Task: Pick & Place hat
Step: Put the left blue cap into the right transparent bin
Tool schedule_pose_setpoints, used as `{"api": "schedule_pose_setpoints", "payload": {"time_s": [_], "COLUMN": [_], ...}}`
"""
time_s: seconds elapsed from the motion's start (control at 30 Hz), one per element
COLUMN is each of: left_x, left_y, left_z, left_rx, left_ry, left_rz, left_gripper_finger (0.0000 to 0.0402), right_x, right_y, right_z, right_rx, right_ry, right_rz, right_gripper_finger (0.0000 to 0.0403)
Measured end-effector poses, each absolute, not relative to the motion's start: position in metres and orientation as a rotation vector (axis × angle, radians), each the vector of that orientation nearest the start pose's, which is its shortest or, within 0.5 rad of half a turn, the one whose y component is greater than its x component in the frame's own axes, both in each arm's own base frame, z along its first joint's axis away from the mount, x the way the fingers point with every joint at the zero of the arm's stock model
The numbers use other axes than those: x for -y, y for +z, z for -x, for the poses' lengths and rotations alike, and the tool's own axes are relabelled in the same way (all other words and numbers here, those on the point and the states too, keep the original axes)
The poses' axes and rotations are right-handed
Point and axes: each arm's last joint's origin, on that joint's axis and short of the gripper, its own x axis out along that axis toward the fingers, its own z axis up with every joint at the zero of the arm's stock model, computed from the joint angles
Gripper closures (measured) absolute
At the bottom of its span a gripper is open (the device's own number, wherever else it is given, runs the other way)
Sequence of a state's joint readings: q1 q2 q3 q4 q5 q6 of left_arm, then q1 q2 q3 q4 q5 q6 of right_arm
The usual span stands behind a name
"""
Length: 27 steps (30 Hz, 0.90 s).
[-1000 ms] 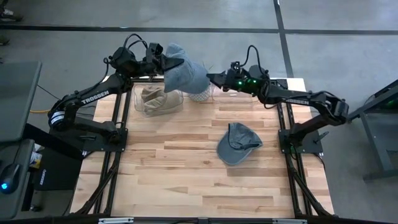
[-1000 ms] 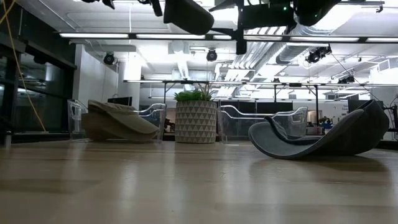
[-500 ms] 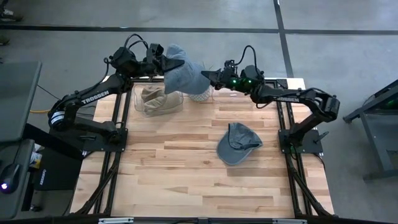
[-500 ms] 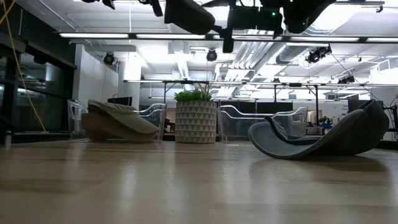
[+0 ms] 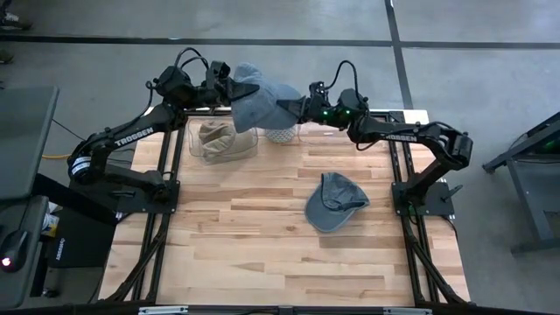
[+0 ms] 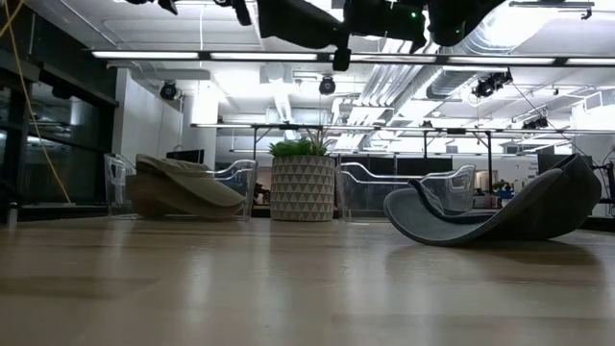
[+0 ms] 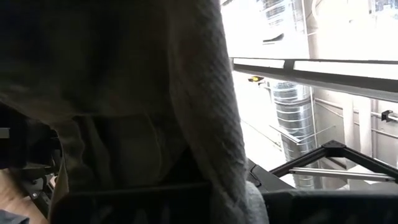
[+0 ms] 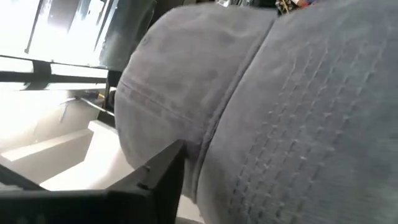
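Observation:
A grey-blue hat (image 5: 258,101) hangs high over the table's far middle, above the clear bin and the plant. My left gripper (image 5: 232,87) is shut on its left side. The cloth fills the left and middle of the left wrist view (image 7: 155,93). My right gripper (image 5: 293,107) has come up against the hat's right side, and the hat's crown (image 8: 280,124) fills its wrist view. In the low view the hat (image 6: 293,21) shows at the top, clear of the table. A second grey hat (image 5: 335,203) lies on the table at the right of the middle, rocked up on its curved underside (image 6: 490,216). My left gripper holds the hat by its left edge (image 5: 238,90), reaching in about level from the table's left. The hat's own cloth hides the place of contact in the wrist view. The hat is lifted clear and hangs off the gripper toward the right.
A tan hat (image 5: 220,140) lies in a clear bin at the far left (image 6: 183,187). A patterned plant pot (image 5: 282,134) stands at the far middle, with another clear bin (image 6: 404,187) to its right. The near half of the wooden table (image 5: 280,262) is bare.
My right gripper has moved toward the table's left, up to the held hat's right side, tipping slightly as it came. The hat and my left gripper have stayed where they were.

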State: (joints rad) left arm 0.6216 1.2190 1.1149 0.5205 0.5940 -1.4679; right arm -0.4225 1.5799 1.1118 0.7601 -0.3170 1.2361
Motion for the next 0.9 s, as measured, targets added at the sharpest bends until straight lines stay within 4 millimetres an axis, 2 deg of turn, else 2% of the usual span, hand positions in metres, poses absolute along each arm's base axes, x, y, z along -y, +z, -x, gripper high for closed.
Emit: {"api": "schedule_pose_setpoints", "payload": {"time_s": [0.33, 0.7, 0.8, 0.9], "left_x": [-0.1407, -0.1409, -0.1401, -0.1397], "left_y": [0.4192, 0.4180, 0.4180, 0.4181], "left_z": [-0.2243, -0.2246, -0.2246, -0.2246], "left_rx": [0.265, 0.258, 0.241, 0.231], "left_ry": [-0.199, -0.185, -0.201, -0.212], "left_rz": [1.244, 1.197, 1.169, 1.165], "left_gripper_finger": [0.0401, 0.0394, 0.0361, 0.0305], "right_x": [0.1384, 0.1394, 0.1393, 0.1391], "right_y": [0.3380, 0.3370, 0.3364, 0.3363], "right_z": [-0.3315, -0.3312, -0.3314, -0.3315], "right_rx": [0.285, 0.269, 0.259, 0.256], "right_ry": [0.088, 0.089, 0.091, 0.093], "right_rz": [-1.068, -1.033, -1.030, -1.030], "right_gripper_finger": [0.0386, 0.0397, 0.0397, 0.0397]}}
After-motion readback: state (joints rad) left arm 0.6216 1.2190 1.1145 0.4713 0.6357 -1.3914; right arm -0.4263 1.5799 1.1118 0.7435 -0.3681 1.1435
